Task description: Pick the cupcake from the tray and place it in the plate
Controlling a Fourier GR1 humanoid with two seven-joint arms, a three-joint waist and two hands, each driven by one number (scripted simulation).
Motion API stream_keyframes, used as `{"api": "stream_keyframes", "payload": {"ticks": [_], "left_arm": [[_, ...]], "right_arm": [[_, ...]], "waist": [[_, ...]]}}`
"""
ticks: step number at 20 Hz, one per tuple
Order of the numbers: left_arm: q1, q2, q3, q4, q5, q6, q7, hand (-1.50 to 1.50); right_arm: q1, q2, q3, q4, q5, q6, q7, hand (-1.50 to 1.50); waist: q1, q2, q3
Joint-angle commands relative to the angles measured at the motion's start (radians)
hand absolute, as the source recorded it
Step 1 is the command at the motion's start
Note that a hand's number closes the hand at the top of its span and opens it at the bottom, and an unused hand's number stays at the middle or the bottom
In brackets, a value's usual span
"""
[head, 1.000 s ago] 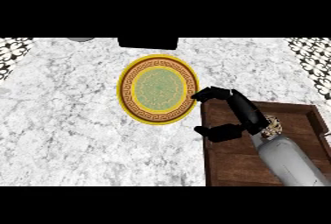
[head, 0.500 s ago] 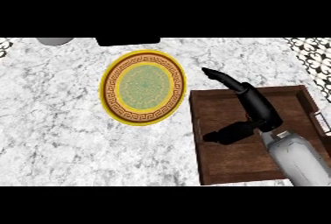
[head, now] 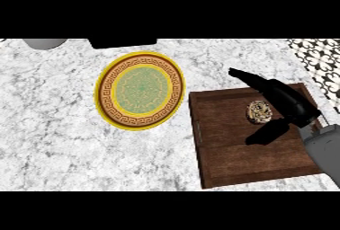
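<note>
Right hand [head: 285,101], fingers spread wide, hovers beside the cupcake [head: 258,111] (top facing up) on the tray [head: 225,148].

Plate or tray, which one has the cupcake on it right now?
The dark brown wooden tray holds the small brown cupcake, close beside the black right hand. The round yellow patterned plate shows only its pattern.

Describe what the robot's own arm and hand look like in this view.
Only the right arm shows. Its forearm is a smooth, rounded grey shell that comes in from the lower right edge. It ends in a glossy black right hand with slim, tapering black fingers and a thick black thumb. No cables, markings or sleeves are visible. The left arm is out of view.
</note>
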Motion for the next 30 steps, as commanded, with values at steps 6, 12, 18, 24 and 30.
{"api": "stream_keyframes", "payload": {"ticks": [6, 12, 18, 24, 30], "left_arm": [[-0.273, 0.006, 0.066, -0.212, -0.078, 0.050, -0.142, 0.00], [-0.285, 0.002, 0.056, -0.216, -0.098, 0.061, -0.139, 0.00], [-0.287, 0.002, 0.047, -0.222, -0.115, 0.069, -0.134, 0.00], [-0.298, -0.011, 0.039, -0.218, -0.118, 0.081, -0.129, 0.00], [-0.287, -0.006, 0.037, -0.227, -0.128, 0.083, -0.123, 0.00]], "right_arm": [[-0.042, -0.159, 0.121, 0.029, 0.108, 0.205, 0.138, -1.50], [-0.073, -0.185, 0.141, 0.034, 0.136, 0.254, 0.191, -1.50], [-0.101, -0.212, 0.164, 0.056, 0.193, 0.278, 0.251, -1.50], [-0.102, -0.201, 0.184, 0.078, 0.206, 0.301, 0.296, -1.50], [-0.093, -0.178, 0.205, 0.103, 0.210, 0.316, 0.307, -1.50]], "waist": [[-0.013, 0.011, 0.009], [-0.012, 0.015, 0.012], [-0.013, 0.020, 0.014], [-0.014, 0.025, 0.016], [-0.012, 0.029, 0.019]]}}
